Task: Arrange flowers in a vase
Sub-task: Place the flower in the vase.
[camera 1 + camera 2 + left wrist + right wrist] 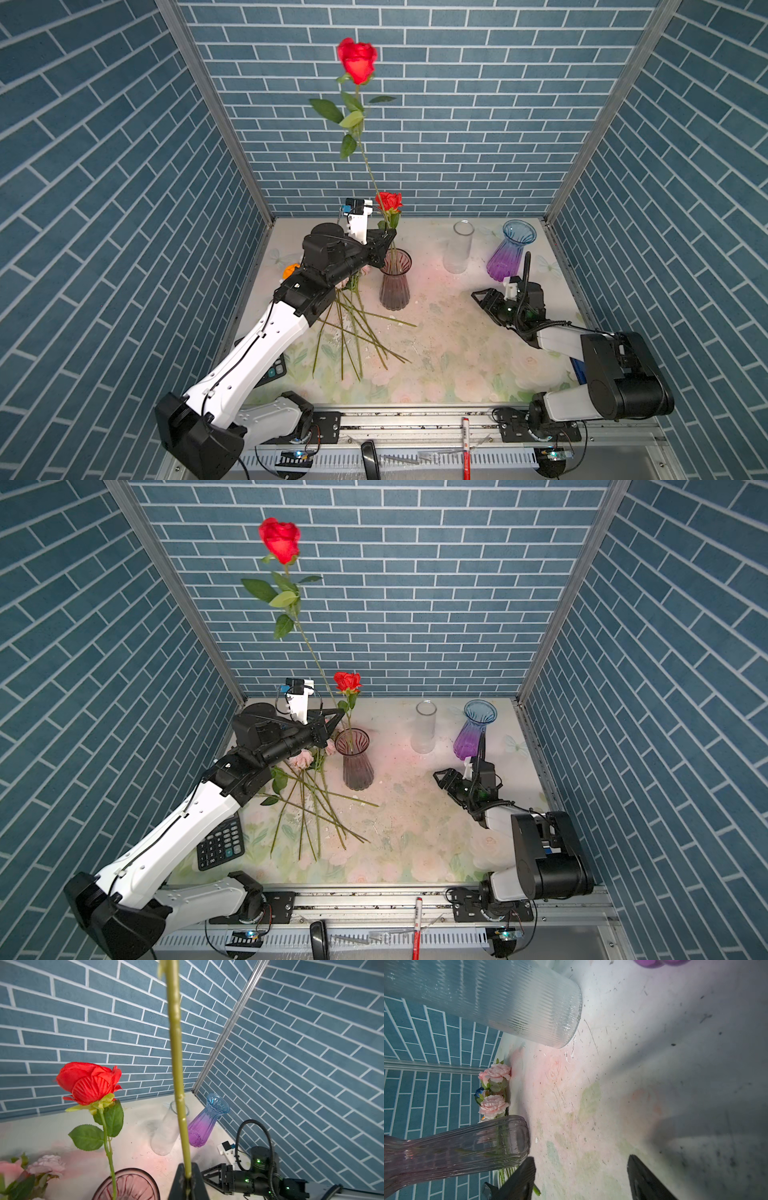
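Red rose (357,60) upright, bloom high over table (457,353), stem tilted. Left claw (188,1177) pinching stem near cut end, just above rim of smoky vase (395,282). Low grip likely so end leads into mouth. Second rose (389,200) already stands in that vase. Spare flowers (357,332) heaped on table beside it, under left arm. Right claw (581,1169) spread, empty, low near purple vase (509,253), apparently kept clear of work.

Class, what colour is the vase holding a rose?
Smoky pinkish-mauve, with vertical ribs: the vase shows best in a top view.
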You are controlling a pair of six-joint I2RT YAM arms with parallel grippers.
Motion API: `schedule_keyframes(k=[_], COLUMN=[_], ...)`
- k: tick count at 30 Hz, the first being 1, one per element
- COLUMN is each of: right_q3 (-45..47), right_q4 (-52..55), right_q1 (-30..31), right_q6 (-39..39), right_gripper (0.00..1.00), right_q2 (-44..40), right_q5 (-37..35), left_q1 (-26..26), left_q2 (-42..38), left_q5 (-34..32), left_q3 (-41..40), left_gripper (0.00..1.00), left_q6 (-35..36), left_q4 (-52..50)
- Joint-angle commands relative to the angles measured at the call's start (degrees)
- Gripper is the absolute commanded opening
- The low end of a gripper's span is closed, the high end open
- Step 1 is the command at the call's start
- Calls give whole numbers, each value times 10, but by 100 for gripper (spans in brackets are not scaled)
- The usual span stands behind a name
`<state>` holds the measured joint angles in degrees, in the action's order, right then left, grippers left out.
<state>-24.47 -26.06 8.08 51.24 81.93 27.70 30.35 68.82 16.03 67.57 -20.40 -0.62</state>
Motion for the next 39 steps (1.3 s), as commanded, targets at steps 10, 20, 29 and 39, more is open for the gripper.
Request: schedule_keyframes(k=[10,20,29,39], right_q3=[10,12,13,14], right_q4=[-27,-39,-45,-46], right_q1=[-6,-11,-15,-16], right_q6=[24,30,32,33], right_gripper=[72,72,72,72], right_q2=[-7,3,8,8], right_q5=[11,21,24,25], left_q1=[5,6,7,7], left_q2=[52,82,96,86], left_q5=[-32,-14,42,10], left_q3=[-9,-73,-91,-111], left_gripper=[0,4,5,47], left_q6=[130,157,215,214], left_q4=[56,132,113,83])
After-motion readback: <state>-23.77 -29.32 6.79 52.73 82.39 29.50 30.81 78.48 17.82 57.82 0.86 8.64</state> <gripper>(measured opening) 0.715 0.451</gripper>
